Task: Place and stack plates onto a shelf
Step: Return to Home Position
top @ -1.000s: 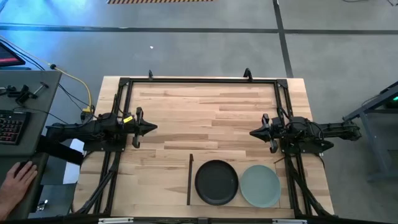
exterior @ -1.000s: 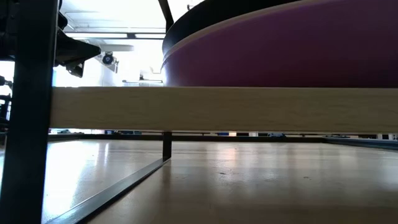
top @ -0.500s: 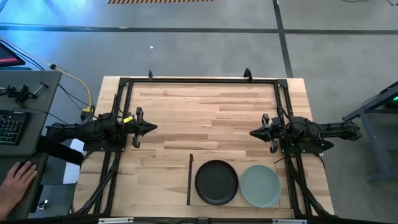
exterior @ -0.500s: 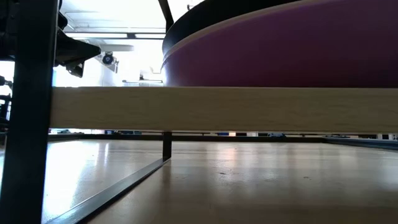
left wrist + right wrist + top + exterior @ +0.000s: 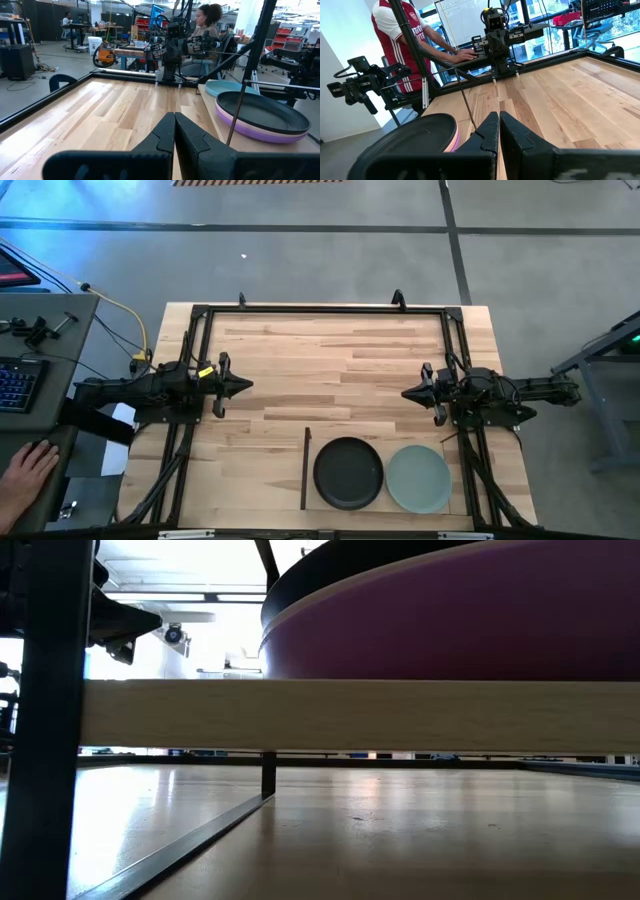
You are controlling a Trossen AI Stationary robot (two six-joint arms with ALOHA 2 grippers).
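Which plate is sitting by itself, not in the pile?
The pale blue-green plate, lying alone on the shelf; the black plate beside it tops a stack of others.

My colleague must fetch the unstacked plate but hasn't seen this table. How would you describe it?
Find the wooden shelf at the edge of the table, on the side of the right arm. Two round things sit on it side by side: a black-topped stack and the pale blue-green plate. It lies single, nearest that arm, and is the light one.
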